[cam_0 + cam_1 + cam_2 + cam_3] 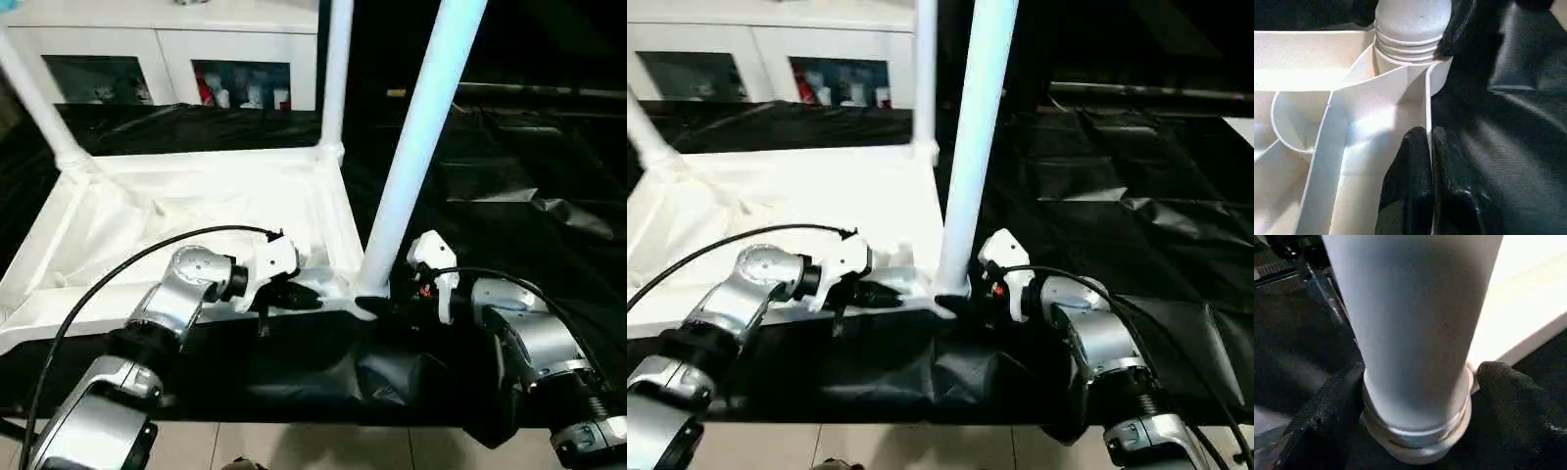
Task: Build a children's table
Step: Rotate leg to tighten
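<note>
- Black sheeting (pixel 509 186) covers the counter; on it lies the tabletop (pixel 196 211), white, underside up, its ribs and raised rim showing.
- Near-right leg (pixel 416 147): white tube, upright in the corner socket (pixel 1400 63) closest to the robot on its right side. The wrist views show the ridged collar at its foot sitting in the socket; whether it is fully home cannot be told.
- Far-right leg (pixel 336 73): upright in its corner socket at the tabletop's far edge.
- Far-left leg (pixel 34 103): standing in the far-left corner, leaning outward in the picture.
- Fourth leg: near-left corner lies at or beyond the picture's left edge; no leg can be made out there, so by judgement one leg is still to fit.
- Left pincer (pixel 294 294): fingers (pixel 1410 181) pressed together on the thin near rim of the tabletop, just beside the near-right socket, apparently steadying it.
- Right pincer (pixel 1415 401): spread wide, one black finger on either side of the near-right leg's base; close to the tube, but contact cannot be confirmed.
- Progress, by judgement: three of four legs placed; remaining are the last leg and turning the table upright.
- Background: white cabinet (pixel 176 59) with glass doors behind the counter; pale floor at the near edge.
</note>
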You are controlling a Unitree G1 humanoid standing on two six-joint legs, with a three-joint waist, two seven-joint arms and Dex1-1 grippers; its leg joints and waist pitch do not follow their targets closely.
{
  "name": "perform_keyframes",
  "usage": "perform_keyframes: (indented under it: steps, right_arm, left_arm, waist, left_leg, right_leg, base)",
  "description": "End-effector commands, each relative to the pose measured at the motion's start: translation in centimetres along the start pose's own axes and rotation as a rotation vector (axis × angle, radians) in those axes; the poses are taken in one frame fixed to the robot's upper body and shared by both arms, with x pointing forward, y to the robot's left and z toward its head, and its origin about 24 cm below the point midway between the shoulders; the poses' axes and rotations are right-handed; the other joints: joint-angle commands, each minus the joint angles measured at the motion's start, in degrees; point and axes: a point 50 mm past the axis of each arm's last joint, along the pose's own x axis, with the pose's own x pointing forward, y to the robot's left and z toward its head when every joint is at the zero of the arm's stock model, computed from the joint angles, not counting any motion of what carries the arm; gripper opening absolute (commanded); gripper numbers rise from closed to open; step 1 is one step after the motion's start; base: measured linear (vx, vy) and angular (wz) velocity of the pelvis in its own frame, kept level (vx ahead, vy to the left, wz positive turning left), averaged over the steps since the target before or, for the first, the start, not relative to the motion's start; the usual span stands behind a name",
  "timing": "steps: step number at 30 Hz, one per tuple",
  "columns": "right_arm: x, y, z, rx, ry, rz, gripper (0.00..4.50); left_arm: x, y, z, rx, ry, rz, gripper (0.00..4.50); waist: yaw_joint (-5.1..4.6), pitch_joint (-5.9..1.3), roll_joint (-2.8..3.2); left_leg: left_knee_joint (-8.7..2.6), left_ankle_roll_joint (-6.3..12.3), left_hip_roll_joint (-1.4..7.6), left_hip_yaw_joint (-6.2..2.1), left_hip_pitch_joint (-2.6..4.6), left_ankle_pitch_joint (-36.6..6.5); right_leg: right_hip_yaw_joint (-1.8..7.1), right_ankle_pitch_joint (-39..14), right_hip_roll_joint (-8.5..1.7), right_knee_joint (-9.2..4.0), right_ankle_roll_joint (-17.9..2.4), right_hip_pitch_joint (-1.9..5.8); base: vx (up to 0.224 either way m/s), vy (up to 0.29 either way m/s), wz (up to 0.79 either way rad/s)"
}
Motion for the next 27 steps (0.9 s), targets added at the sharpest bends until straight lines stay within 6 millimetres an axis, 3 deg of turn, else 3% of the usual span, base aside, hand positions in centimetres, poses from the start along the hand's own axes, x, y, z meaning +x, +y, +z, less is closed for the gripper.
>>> perform_keyframes:
  steps: [1, 4, 9, 15, 19, 20, 21, 24, 27]
  right_arm:
    - [0.0, 0.0, 0.4, -0.008, -0.005, 0.014, 3.67]
    - [0.2, 0.1, 0.3, -0.004, -0.008, 0.017, 3.54]
    - [0.2, 0.0, 0.4, 0.004, -0.016, 0.017, 3.03]
    - [0.2, 0.1, 0.2, 0.019, -0.024, 0.007, 2.8]
    - [1.1, -0.9, -0.6, 0.071, -0.044, -0.204, 2.76]
    - [1.3, -0.9, -0.7, 0.082, -0.043, -0.238, 2.76]
    - [2.1, -1.2, -1.3, 0.125, -0.04, -0.363, 2.76]
    - [3.7, -1.1, -1.9, 0.228, -0.047, -0.55, 2.75]
    - [5.4, -0.6, -1.9, 0.293, -0.041, -0.668, 2.75]
  left_arm:
    - [0.3, -0.5, -0.2, -0.027, -0.051, -0.031, 0.0]
    - [0.3, -0.6, -0.3, -0.031, -0.046, -0.032, 0.0]
    - [0.3, -0.7, -0.3, -0.036, -0.043, -0.036, 0.0]
    - [0.2, -0.8, -0.4, -0.043, -0.039, -0.036, 0.0]
    - [1.2, -0.1, -0.5, -0.072, -0.017, 0.062, 0.0]
    - [1.4, 0.1, -0.5, -0.076, -0.013, 0.079, 0.0]
    - [2.3, 0.5, -0.3, -0.095, -0.008, 0.135, 0.0]
    - [4.2, 0.9, 0.6, -0.125, -0.029, 0.195, 0.0]
    - [6.2, 1.1, 1.7, -0.135, -0.033, 0.243, 0.0]
  waist:
    - [0.03, -3.46, -0.78]
    - [-0.06, -3.54, -0.82]
    - [0.04, -3.71, -0.84]
    - [-0.01, -3.75, -0.75]
    - [-0.34, -3.72, -0.73]
    - [-0.72, -3.48, -0.67]
    - [-1.02, -3.46, -0.95]
    - [-1.8, -3.22, -0.8]
    - [-2.2, -2.94, -0.57]
  left_leg:
    - [-3.69, 2.48, 3.8, -1.57, 1.32, -13.92]
    - [-3.75, 1.99, 3.78, -1.63, 1.33, -13.91]
    - [-3.46, 3.12, 3.63, -1.49, 1.1, -11.32]
    - [-3.42, 3.08, 3.6, -1.49, 1.17, -11.42]
    - [-3.44, 2.56, 3.53, -1.55, 1.13, -11.97]
    - [-3.62, 1.75, 3.42, -1.62, 1.32, -13.56]
    - [-3.61, 0.95, 3.35, -1.63, 1.36, -14.81]
    - [-4.05, -1.32, 3.3, -2.18, 1.62, -18.59]
    - [-4.33, -1.68, 3.24, -2.29, 1.96, -21.77]
  right_leg:
    - [2.66, -16.56, -3.96, -4.16, -12.45, 2.58]
    - [2.75, -16.05, -3.94, -4.09, -12.1, 2.55]
    - [2.71, -12.2, -3.92, -3.74, -12.85, 2.73]
    - [2.67, -12.43, -3.87, -3.76, -12.98, 2.72]
    - [2.69, -13.09, -3.93, -3.83, -13.06, 2.59]
    - [2.71, -15.33, -3.9, -4.25, -12.73, 2.29]
    - [2.75, -17.79, -3.9, -4.4, -12.07, 2.16]
    - [2.64, -24.24, -4.02, -5.1, -9.8, 1.99]
    - [2.66, -26.4, -4.01, -5.68, -8.7, 1.71]
  base:
    - [0.0, 0.0, 0.0]
    - [0.0, 0.0, 0.0]
    - [0.0, 0.0, 0.0]
    - [0.0, 0.0, 0.0]
    - [0.0, 0.0, 0.0]
    - [0.0, 0.0, 0.0]
    - [0.0, 0.0, 0.0]
    - [0.0, 0.0, 0.0]
    - [0.0, 0.0, 0.0]
